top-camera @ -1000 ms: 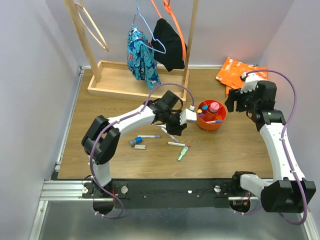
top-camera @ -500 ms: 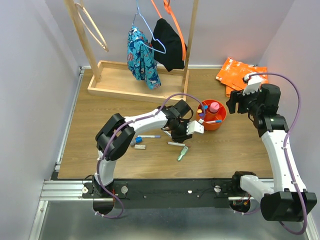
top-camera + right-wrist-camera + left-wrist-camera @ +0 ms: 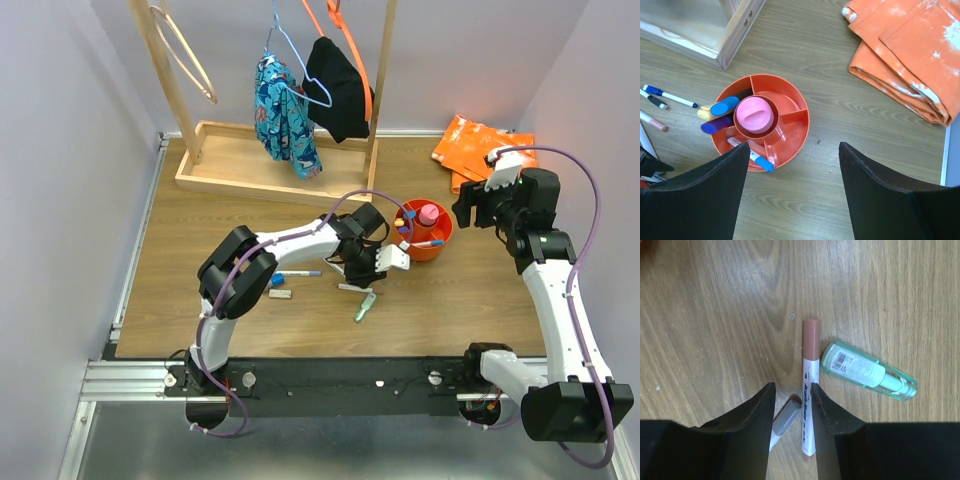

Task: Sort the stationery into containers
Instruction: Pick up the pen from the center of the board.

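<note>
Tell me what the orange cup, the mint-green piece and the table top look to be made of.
The orange cup: probably moulded plastic, smooth with a slight sheen; thin walls and dividers in one colour.
The mint-green piece: clear tinted plastic, glossy; white insides show through, and it carries a barcode label.
The table top: wood or wood-look laminate, matt; grain lines show, but not which.
</note>
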You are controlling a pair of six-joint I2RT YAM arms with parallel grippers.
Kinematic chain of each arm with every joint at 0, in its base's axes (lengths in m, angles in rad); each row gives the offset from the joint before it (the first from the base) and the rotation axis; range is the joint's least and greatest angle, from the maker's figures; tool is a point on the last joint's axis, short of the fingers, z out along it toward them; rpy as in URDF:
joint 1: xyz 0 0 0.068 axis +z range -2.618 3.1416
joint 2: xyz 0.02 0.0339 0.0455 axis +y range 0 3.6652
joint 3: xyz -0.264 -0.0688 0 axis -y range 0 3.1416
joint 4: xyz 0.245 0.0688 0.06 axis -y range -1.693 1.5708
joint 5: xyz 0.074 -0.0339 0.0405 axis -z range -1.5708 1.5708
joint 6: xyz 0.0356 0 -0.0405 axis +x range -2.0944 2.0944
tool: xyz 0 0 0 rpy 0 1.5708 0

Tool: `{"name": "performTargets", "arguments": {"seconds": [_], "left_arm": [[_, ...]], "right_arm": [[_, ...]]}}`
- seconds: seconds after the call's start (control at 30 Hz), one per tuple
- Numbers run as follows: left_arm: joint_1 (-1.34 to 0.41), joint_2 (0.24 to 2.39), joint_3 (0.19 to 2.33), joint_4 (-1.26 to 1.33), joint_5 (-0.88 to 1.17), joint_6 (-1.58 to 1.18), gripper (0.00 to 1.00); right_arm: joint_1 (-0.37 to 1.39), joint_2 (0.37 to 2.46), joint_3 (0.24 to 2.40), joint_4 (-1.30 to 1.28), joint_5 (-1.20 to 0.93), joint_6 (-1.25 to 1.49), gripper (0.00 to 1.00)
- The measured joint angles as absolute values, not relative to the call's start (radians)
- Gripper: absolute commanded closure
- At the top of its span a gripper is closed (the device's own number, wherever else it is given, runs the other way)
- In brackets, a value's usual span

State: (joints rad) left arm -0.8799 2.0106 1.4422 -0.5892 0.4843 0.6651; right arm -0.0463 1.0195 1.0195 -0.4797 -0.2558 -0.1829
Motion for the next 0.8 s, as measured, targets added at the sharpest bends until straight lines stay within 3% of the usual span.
{"name": "performTargets", "arguments": {"seconds": [0.8], "left_arm": [[-0.964, 2.023, 1.448, -0.55, 0.461, 0.6, 0.6]], "right_arm": [[-0.046, 0.994, 0.989, -0.472, -0.255, -0.173, 0.2]]}}
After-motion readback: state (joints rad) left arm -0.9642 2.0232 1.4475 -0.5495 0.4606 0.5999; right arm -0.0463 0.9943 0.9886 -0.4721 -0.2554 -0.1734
